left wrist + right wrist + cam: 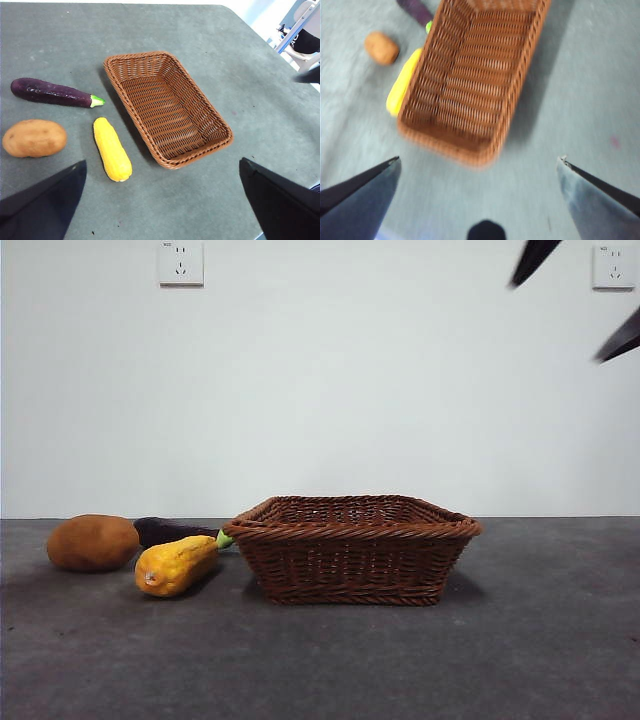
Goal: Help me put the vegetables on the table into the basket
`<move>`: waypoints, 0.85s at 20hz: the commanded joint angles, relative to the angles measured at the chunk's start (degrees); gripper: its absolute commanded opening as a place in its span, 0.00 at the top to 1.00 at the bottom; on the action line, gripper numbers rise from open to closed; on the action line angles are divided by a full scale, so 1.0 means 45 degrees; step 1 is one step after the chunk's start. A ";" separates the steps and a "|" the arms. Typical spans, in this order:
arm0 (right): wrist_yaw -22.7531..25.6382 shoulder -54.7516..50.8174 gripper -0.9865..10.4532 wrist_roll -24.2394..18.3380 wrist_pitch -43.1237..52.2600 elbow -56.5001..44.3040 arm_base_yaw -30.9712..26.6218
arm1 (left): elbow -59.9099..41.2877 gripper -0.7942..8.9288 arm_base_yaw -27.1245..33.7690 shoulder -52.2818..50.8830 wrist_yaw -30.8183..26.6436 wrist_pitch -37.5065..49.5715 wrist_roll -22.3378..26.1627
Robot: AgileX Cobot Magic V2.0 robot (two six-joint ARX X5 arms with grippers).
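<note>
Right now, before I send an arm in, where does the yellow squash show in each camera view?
Front view: squash lies on the table left of the basket, in front of the eggplant.
Left wrist view: squash lies alongside the basket's long side, between it and the potato.
Right wrist view: squash is partly hidden behind the basket's wall.
Shared landmark: the basket.

Potato (92, 542), squash (178, 564), partly hidden eggplant (170, 530) beside basket (355, 550).

The left gripper (160, 200) and right gripper (479, 192) each show two flat, pointed, matte black jaws.
</note>
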 commanded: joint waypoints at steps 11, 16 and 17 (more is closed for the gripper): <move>0.2579 0.6810 0.40 0.1234 0.2259 0.3721 0.1996 | 0.0019 0.34 -0.0019 0.0763 0.0049 0.0510 -0.0151; 0.2817 0.8607 0.40 0.1224 0.2516 0.4114 0.2074 | 0.0019 0.34 -0.0019 0.0763 0.0005 0.0427 -0.0151; 0.2890 0.8840 0.40 0.1224 0.2608 0.4119 0.2074 | 0.0019 0.34 -0.0019 0.0763 0.0000 0.0427 -0.0155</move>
